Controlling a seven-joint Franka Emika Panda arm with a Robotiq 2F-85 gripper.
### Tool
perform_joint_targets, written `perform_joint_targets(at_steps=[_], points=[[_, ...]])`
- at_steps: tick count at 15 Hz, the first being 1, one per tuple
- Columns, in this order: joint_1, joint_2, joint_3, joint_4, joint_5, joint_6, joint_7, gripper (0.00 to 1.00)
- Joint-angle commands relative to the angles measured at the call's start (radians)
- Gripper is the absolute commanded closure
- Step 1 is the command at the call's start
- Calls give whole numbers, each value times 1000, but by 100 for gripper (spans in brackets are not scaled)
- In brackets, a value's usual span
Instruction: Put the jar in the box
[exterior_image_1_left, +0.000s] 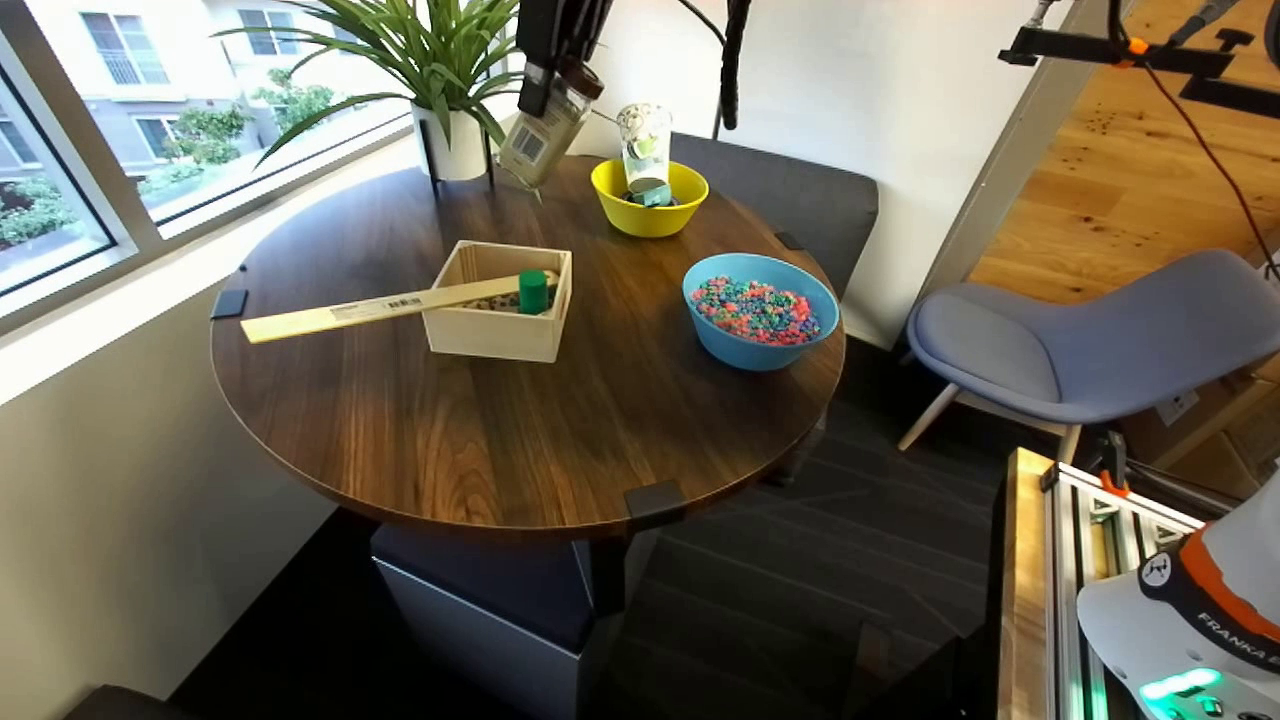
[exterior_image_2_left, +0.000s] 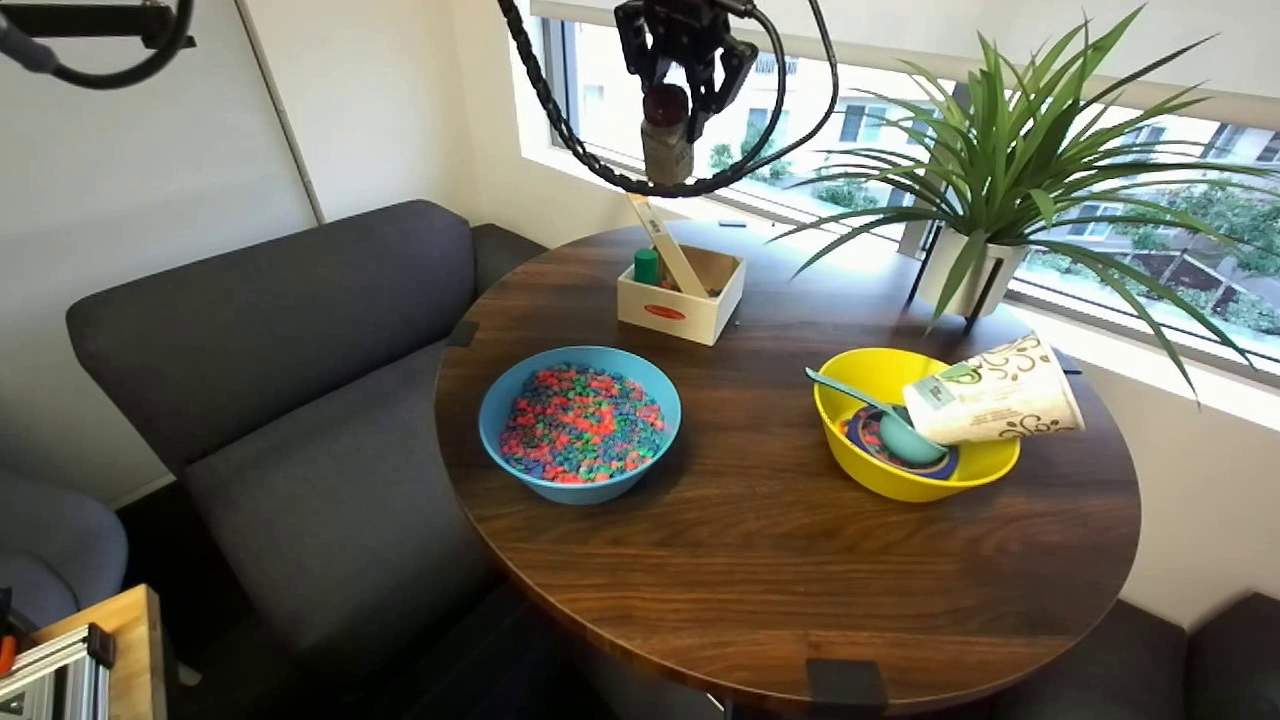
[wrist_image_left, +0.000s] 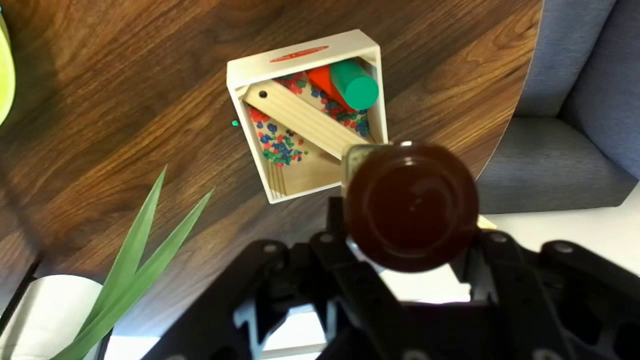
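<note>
Jar (exterior_image_1_left: 548, 130): gripped between the fingers of the gripper (exterior_image_2_left: 676, 105), clear of the table (exterior_image_1_left: 600, 420); in an exterior view, long axis tilted along the 1-to-7 o'clock line, lid (exterior_image_1_left: 581, 78) uppermost. Wrist view places the box (wrist_image_left: 350, 45) at 10 o'clock from the lid; the coming move should probably translate that way before lowering.
</note>
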Motion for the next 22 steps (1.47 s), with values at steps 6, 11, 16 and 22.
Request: perform_joint_targets(at_steps=[6,11,16,22], points=[[106,145,-3,105,-90,69,56,77],[121,168,-1,93,-103,81,61,52],[146,219,-27,142,-151,132,94,77],[204,301,-102,202,-311,204,170,77]])
